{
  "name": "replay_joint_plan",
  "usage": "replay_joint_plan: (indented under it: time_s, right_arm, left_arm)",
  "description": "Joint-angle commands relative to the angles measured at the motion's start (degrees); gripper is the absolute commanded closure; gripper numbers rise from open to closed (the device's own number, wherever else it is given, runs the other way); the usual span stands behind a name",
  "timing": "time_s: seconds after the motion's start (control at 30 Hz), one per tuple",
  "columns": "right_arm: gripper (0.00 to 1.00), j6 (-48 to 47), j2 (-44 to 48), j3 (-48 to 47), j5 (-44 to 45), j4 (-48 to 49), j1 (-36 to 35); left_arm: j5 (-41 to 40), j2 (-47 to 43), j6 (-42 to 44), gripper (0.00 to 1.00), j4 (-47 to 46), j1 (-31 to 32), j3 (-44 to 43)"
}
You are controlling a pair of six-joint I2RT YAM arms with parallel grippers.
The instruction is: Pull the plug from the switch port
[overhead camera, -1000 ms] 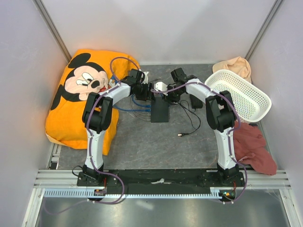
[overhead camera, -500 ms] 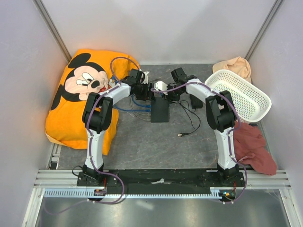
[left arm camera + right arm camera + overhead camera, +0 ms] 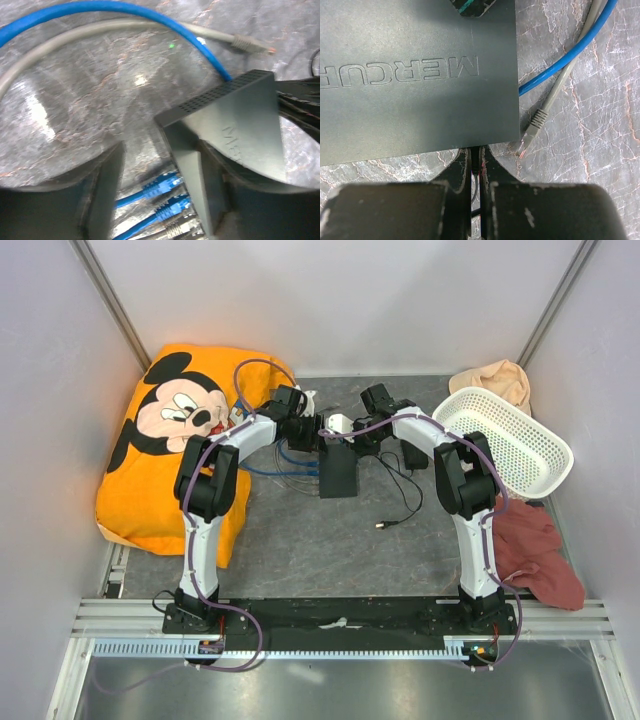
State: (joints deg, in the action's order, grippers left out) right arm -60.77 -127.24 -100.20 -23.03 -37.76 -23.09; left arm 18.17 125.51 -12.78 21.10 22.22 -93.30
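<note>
Grey marbled table between white walls, with black switch at mid-table, long axis running near to far. Flanked at its far end by both arms: left tool on the left, right tool on the right.

From the left wrist: left tool's jaws wide apart, nothing gripped, with two blue plugs and a grey one below them seated side by side in the gap ahead, entering the long left edge of the switch. Switch port itself hidden behind its plug; impossible to tell which plug is meant.

From the right wrist: right tool closed tight, fingertips just at the edge of the switch, with no telling whether anything thin is pinched. Just beside the switch on the table: loose grey plug and blue cable.

By the look of it, seated plugs nearer the left arm, cables trailing leftward. Extraction therefore likely straight out to the left, square to the long axis of the switch, with the right tool placed to steady it.
</note>
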Motion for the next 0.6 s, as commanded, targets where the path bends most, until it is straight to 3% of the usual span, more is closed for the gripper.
replay_joint_plan:
  time_s: [0.0,0.1,0.13,0.23,0.3,0.37,0.57]
  right_arm:
    - [1.00,-2.60,1.03,0.71,0.35,1.90,0.33]
    - [1.00,-1.63,0.94,1.15,0.18,1.81,0.42]
    - [1.00,-1.28,0.94,1.41,0.09,1.81,0.42]
    - [1.00,-0.14,0.94,2.20,-0.53,1.81,0.42]
    - [1.00,0.39,0.68,2.29,-0.44,1.90,0.50]
    - [1.00,0.74,0.59,2.03,-0.35,1.90,0.50]
    - [1.00,2.94,0.24,1.59,-0.53,2.16,0.42]
  left_arm:
    - [-0.79,-0.53,3.37,0.45,1.75,0.72,-0.05]
    - [9.48,-4.30,1.53,0.79,0.09,-1.03,1.44]
    - [11.77,-5.62,0.74,0.97,-0.62,-1.99,2.41]
    - [14.26,-10.98,0.82,0.98,-2.90,-3.14,7.94]
    - [10.32,-15.64,0.39,0.98,-5.96,-3.58,14.15]
    - [1.13,-19.58,-1.02,0.98,-6.07,-4.46,17.34]
    - [8.01,-26.89,6.87,0.98,-18.98,-0.78,27.02]
